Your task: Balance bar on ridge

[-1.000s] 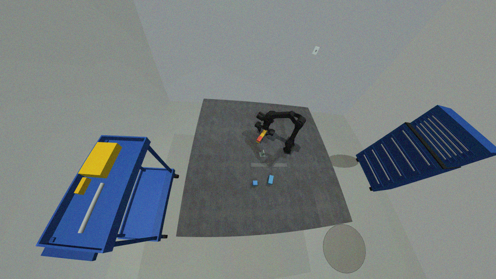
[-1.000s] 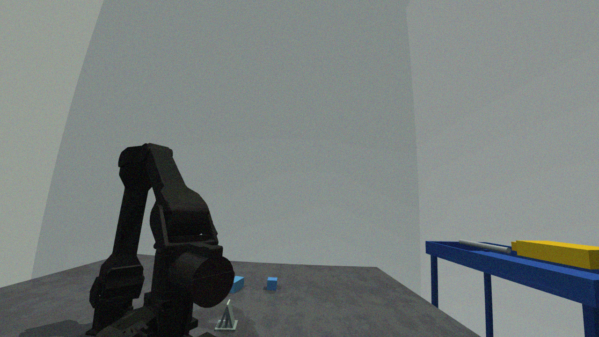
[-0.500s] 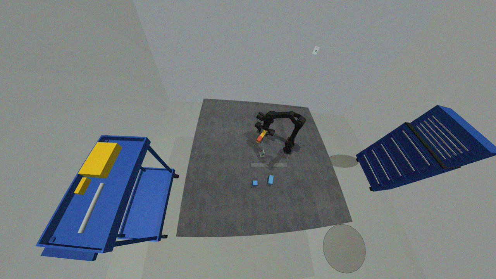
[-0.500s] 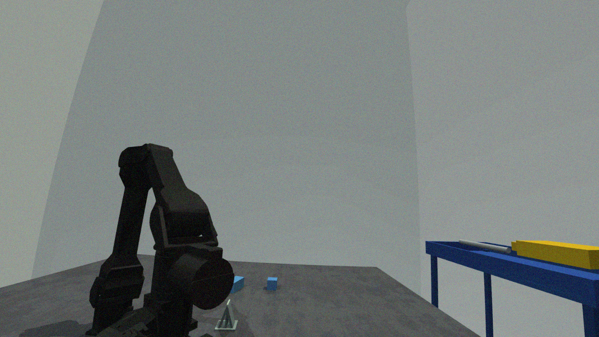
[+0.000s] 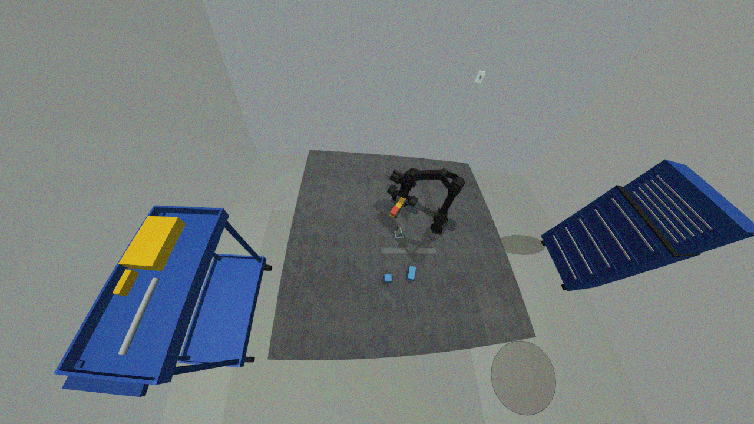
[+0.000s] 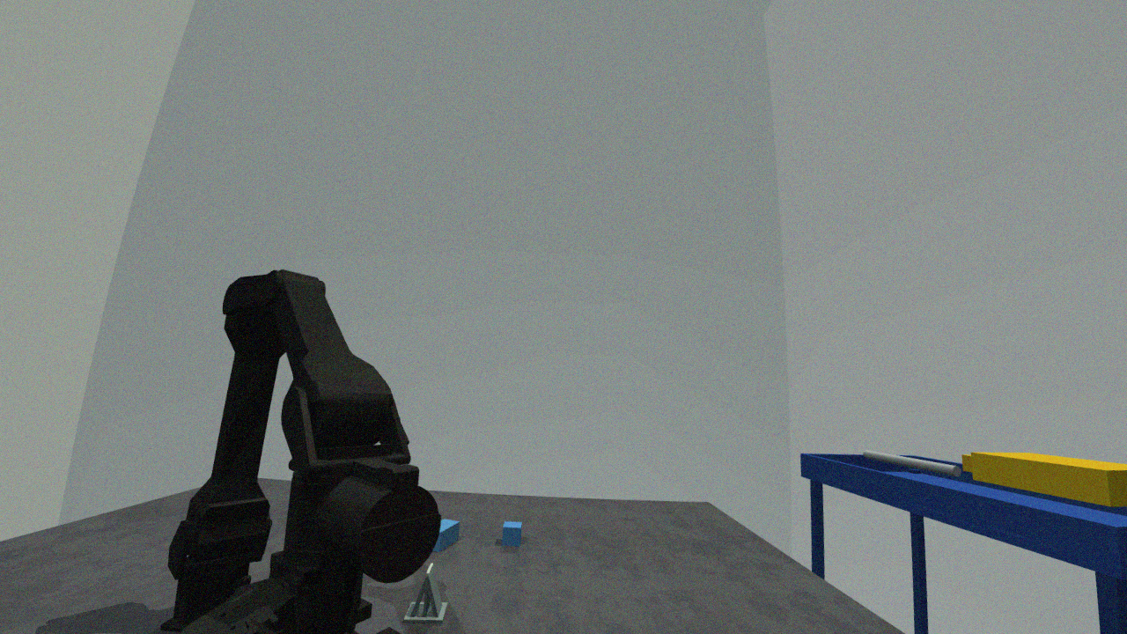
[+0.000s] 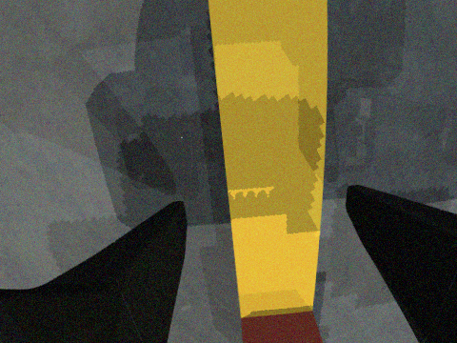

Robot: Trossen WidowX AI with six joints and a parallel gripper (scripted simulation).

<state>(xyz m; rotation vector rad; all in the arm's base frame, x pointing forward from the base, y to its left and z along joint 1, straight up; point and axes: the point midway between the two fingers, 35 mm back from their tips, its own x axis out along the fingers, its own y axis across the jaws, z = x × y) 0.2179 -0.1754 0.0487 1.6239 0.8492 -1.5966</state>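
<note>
The bar (image 5: 402,202) (image 7: 268,157) is long and yellow, with a red part (image 5: 394,211) (image 7: 281,329) at one end. It appears to lie on the table (image 5: 326,295) (image 6: 630,551), off the ridge. My gripper (image 7: 267,204) is open above it, one black finger on each side, with gaps between both fingers and the bar. The red end is low in the wrist view. The ridge (image 5: 399,232) (image 6: 427,597) is a small pale stand with a narrow top. It stands just beyond the red end, with nothing on it. The arm hides the bar in the exterior view.
A small blue cube (image 5: 387,278) (image 6: 511,534) and a longer blue block (image 5: 412,272) (image 6: 447,535) lie beyond the ridge. A pale strip (image 5: 408,250) marks the table between them and the ridge. A blue cart (image 5: 226,305) with yellow boxes stands beside the table.
</note>
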